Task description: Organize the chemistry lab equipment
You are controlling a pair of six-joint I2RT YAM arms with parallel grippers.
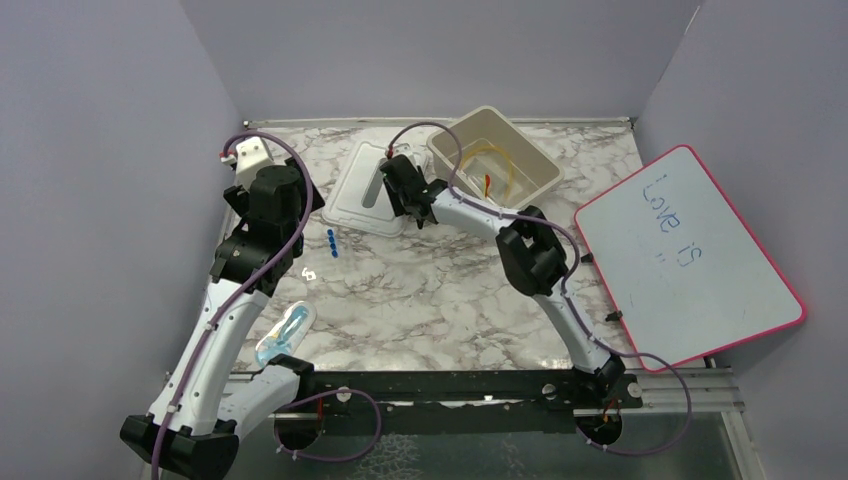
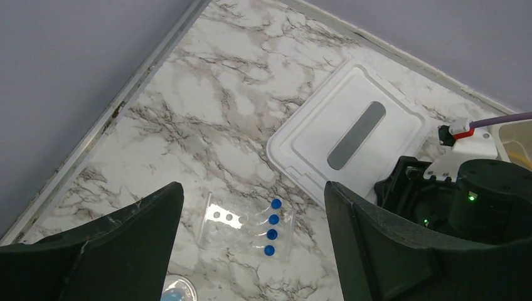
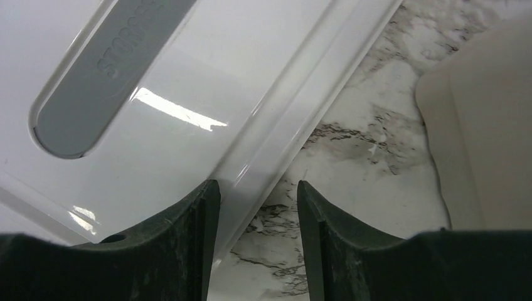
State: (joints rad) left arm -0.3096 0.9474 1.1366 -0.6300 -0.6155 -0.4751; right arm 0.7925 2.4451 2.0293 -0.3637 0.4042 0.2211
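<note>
White lid with grey inset; blue caps; marbled grey-white table.

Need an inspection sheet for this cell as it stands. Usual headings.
Surface: marble-pattern table; no spill seen.
Job's things: amber tubing coil and red-tipped piece in the beige bin; blue-capped pieces in a clear packet on the table; second packet beside the left arm.
Clutter: the white lid flat beside the bin; pink-edged whiteboard at the right.
Grippers: left gripper wide open above the clear packet; right gripper open, jaws astride the lid's rim.
Cables: purple cable along each arm, looped at the bases; no snag seen.
Surroundings: plain grey walls on three sides.
</note>
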